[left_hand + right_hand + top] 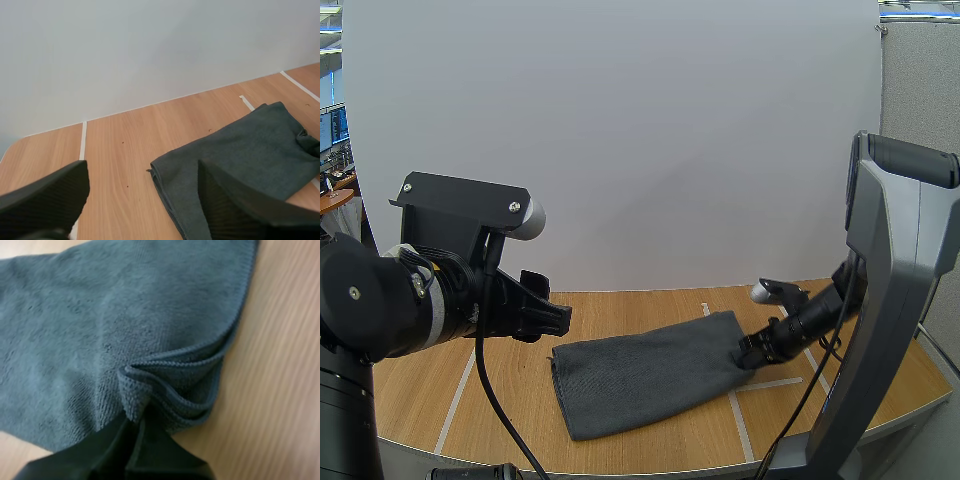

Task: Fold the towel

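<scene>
At the right edge of the grey towel (640, 375), the right gripper (135, 422) pinches a bunched fold. The left gripper (558, 320) hovers with its fingers spread wide, holding nothing, beside the towel's left end. The towel lies on the wooden table (510, 415), between white tape lines (455, 400).

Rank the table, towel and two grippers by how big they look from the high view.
Table, then towel, then left gripper, then right gripper. The left gripper sits nearer the camera, so that last order is unsure.
</scene>
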Available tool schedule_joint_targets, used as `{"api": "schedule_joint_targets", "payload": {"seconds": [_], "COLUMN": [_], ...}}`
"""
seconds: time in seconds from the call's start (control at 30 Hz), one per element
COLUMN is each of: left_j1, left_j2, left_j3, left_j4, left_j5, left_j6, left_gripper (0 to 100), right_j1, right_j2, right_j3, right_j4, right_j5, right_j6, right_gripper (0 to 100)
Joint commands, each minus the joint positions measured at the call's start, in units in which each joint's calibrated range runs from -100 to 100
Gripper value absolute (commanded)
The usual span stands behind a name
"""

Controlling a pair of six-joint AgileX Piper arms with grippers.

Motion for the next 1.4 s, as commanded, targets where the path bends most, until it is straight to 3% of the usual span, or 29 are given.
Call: {"api": "schedule_joint_targets", "payload": {"seconds": [0.0, 0.1, 0.17, 0.2, 0.27, 0.33, 0.63, 0.83, 1.2, 1.37], "left_j1": [0.01, 0.01, 0.01, 0.01, 0.01, 0.01, 0.01, 0.08, 0.08, 2.31], "left_j2": [-0.26, -0.26, -0.26, -0.26, -0.26, -0.26, 5.28, 19.35, 45.73, 58.44], "left_j3": [0.22, 0.22, 0.22, 0.22, 0.22, 0.32, 4.08, 4.69, 4.01, 2.08], "left_j4": [-2.52, -2.65, -2.65, -2.65, -2.65, -2.65, -0.32, -0.17, -2.69, -10.97], "left_j5": [0.15, 0.15, 0.15, 0.15, 0.33, 1.04, 1.27, -1.54, -6.36, -1.7], "left_j6": [0.99, 1.54, 2.32, 2.45, 2.68, 2.8, 3.22, 3.22, 8.88, 14.53], "left_gripper": [98, 98, 98, 98, 98, 98, 98, 98, 98, 98], "right_j1": [-1.42, -1.42, -1.42, -1.42, -1.42, -1.42, -1.42, -1.42, -3.61, -4.37], "right_j2": [-4.6, -6.53, -7.85, -8.61, -9.43, -11.22, -23.14, -25.21, -25.77, -25.77], "right_j3": [4.25, 4.25, 4.25, 4.25, 4.25, 4.25, 1.77, -0.82, -3.23, -3.53], "right_j4": [1.67, 1.82, 1.82, 1.82, 1.82, 1.71, 1.49, 1.97, 1.49, -0.09], "right_j5": [1.32, 1.32, 1.32, 1.32, 1.32, 1.32, 3.37, 16.3, 16.71, 16.88], "right_j6": [-3.92, -3.77, -3.77, -3.77, -3.77, -3.51, -1.82, -0.72, -0.4, -0.4], "right_gripper": [0, 0, 22, 42, 67, 100, 100, 100, 100, 100]}}
